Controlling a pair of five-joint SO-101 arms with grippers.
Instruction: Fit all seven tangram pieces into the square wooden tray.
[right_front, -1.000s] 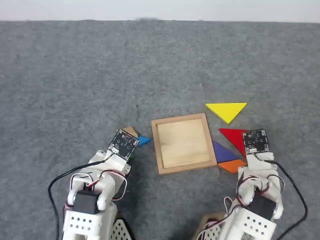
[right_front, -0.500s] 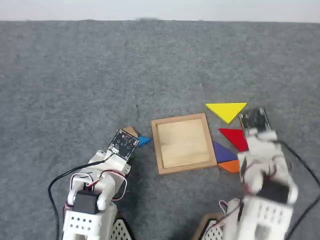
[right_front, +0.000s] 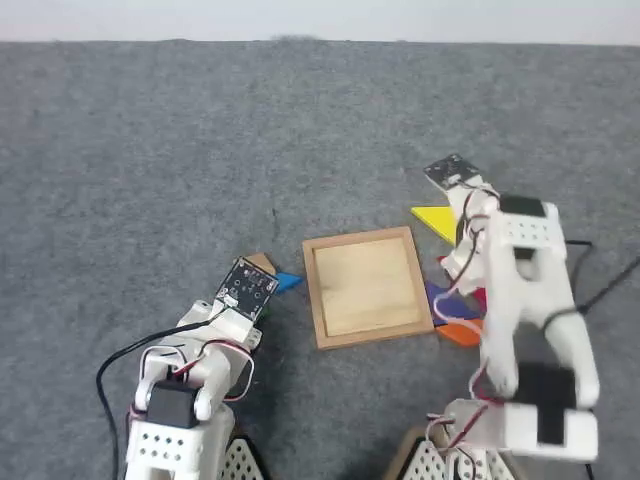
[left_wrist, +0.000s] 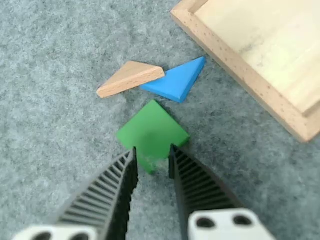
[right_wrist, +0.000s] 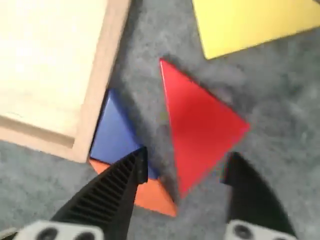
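Lower left: my left arm sits folded low. The left gripper (left_wrist: 151, 152) has its jaws narrow, astride a corner of the green square (left_wrist: 152, 132). Centre: wooden tray (right_front: 365, 238), rim raised all round. Right: my right arm is stretched forward, the right gripper (right_wrist: 186, 157) spread wide over the red triangle (right_wrist: 200, 120), near the yellow triangle (right_front: 437, 218). Grey mat (right_front: 200, 130) spans the upper frame.

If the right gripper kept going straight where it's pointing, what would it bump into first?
Most likely the red triangle. It lies straight ahead of the open right gripper, in line with its gap, though how far off is unclear.
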